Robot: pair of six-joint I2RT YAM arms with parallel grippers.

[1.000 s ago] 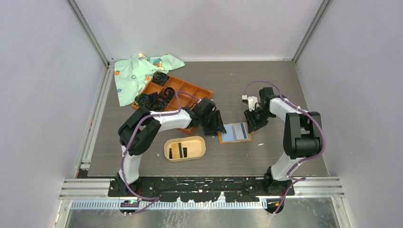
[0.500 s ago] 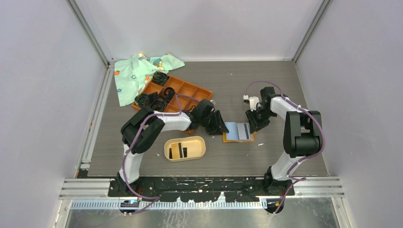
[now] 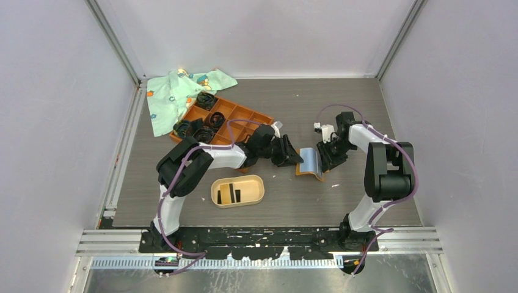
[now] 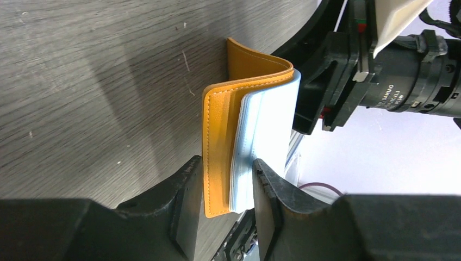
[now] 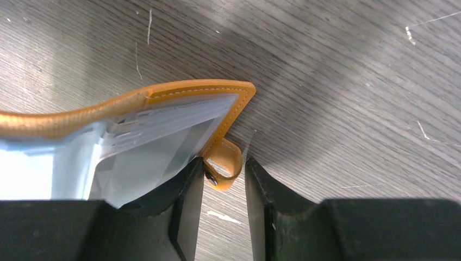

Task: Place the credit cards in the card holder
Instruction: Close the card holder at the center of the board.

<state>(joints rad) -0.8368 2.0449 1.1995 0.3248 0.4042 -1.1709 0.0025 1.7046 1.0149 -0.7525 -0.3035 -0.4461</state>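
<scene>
A beige oval tray lies at front centre with dark credit cards (image 3: 228,193) on its floor. To its right the card holder, an orange wallet (image 3: 310,163) with blue-grey sleeves, stands bent up off the table. My left gripper (image 3: 294,160) is shut on the wallet's left edge. In the left wrist view the wallet (image 4: 220,141) is pinched between the fingers of the left gripper (image 4: 227,187). My right gripper (image 3: 327,160) is at the wallet's right side. In the right wrist view the right gripper (image 5: 224,176) closes round the orange snap tab (image 5: 225,160).
An orange grid tray (image 3: 247,113) holding black coiled bands (image 3: 205,100) sits at back left, partly under a green patterned cloth (image 3: 174,91). The left arm's forearm passes just behind the beige tray. Grey walls and metal rails bound the table.
The left gripper slid right, closed on the wallet's left edge and lifted it. The wallet, flat and open before, now bends upward toward the right gripper, which stayed put.
</scene>
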